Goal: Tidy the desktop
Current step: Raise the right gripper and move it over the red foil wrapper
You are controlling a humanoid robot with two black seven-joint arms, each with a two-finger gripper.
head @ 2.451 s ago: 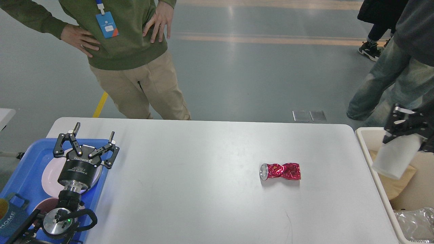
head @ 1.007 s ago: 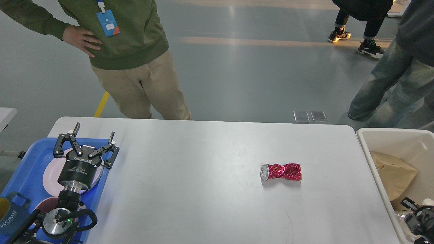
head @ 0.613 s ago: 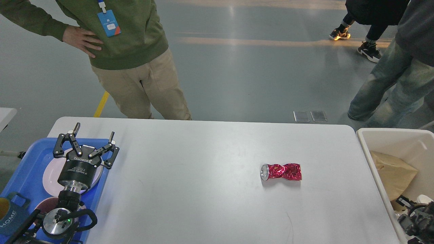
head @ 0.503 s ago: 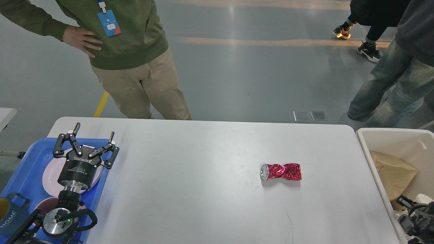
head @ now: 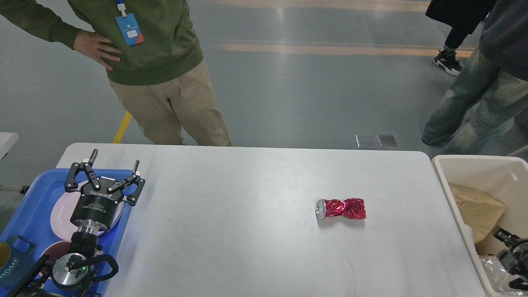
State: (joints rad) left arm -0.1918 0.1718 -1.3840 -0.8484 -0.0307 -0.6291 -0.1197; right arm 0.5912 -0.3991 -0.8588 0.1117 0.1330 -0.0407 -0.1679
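Head view: the white desktop (head: 247, 231) fills the lower frame, with a crushed red can (head: 341, 208) lying on its side right of centre. The left gripper (head: 112, 163) hangs wide open and empty over the blue tray (head: 29, 206) at the desktop's left edge. The right gripper (head: 513, 258) sits low inside the beige bin (head: 453, 181) off the desktop's right edge; I cannot tell its finger spread.

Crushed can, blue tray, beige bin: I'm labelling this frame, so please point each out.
crushed can (head: 341, 208), head view, twisted red middle.
blue tray (head: 29, 208), head view, bare floor.
beige bin (head: 453, 194), head view, left rim.
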